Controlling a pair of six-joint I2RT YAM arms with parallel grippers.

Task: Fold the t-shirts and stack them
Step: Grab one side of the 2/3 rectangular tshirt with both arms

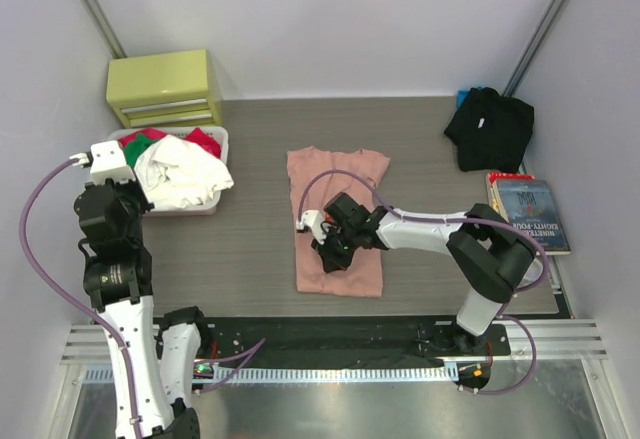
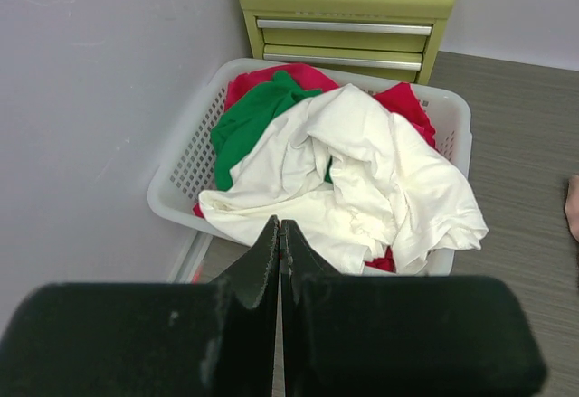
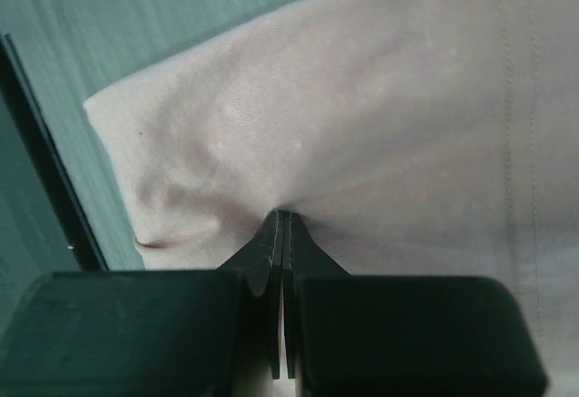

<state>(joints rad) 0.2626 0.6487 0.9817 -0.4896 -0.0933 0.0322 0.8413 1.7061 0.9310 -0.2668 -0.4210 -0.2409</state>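
Grey wood-grain desk (image 1: 250, 249), white walls. Right pincer (image 3: 282, 215) clamped on a pucker of the salmon-pink t-shirt (image 1: 340, 174), which lies flat mid-desk. Left pincer (image 2: 280, 234) together, empty, over the laundry basket (image 2: 181, 171). Advice: lift low, carry the hem straight.

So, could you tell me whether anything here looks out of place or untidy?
The black tee lies folded in the far right corner, and a white cloth spills over the basket rim. The pink tee lies flat, puckered only where the right fingers pinch it.
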